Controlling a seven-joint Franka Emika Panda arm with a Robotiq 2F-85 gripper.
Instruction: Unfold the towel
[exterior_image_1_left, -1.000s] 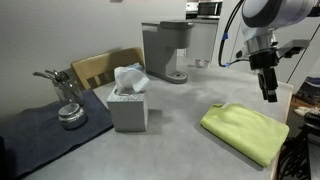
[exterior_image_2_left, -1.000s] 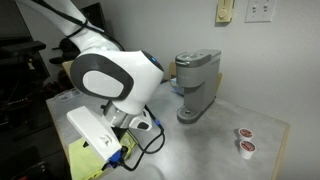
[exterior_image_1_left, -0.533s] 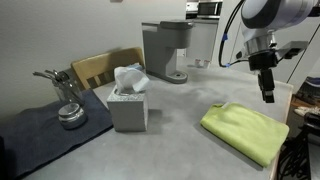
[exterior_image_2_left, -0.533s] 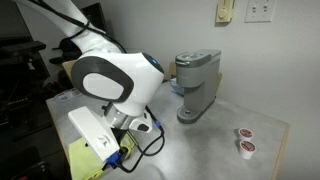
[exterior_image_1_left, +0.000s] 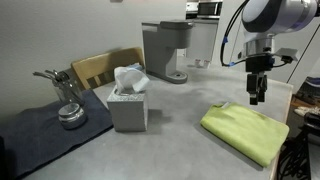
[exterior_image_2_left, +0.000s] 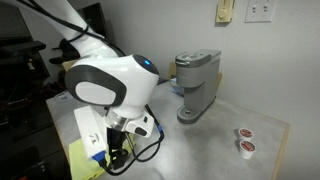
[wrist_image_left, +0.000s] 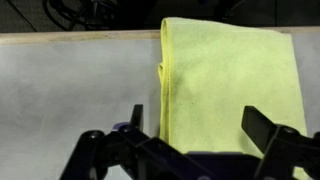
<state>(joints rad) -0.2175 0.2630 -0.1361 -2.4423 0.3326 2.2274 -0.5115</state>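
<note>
The lime yellow-green towel (exterior_image_1_left: 246, 131) lies folded flat on the grey table near its edge. It fills about the right half of the wrist view (wrist_image_left: 228, 85), with a folded edge running down its left side, and shows as a small patch behind the arm in an exterior view (exterior_image_2_left: 77, 160). My gripper (exterior_image_1_left: 254, 97) hangs just above the towel's far edge, pointing down. In the wrist view the gripper (wrist_image_left: 200, 130) is open and empty, its two fingers spread over the towel.
A grey tissue box (exterior_image_1_left: 127, 108) with white tissue stands mid-table. A coffee machine (exterior_image_1_left: 165, 50) is behind it. A dark mat (exterior_image_1_left: 35, 135) with a metal piece (exterior_image_1_left: 70, 114) lies at the left. Two coffee pods (exterior_image_2_left: 245, 141) sit near the machine (exterior_image_2_left: 196, 85).
The gripper has turned about its wrist and shifted a little toward the towel's far edge. The towel has not moved.
</note>
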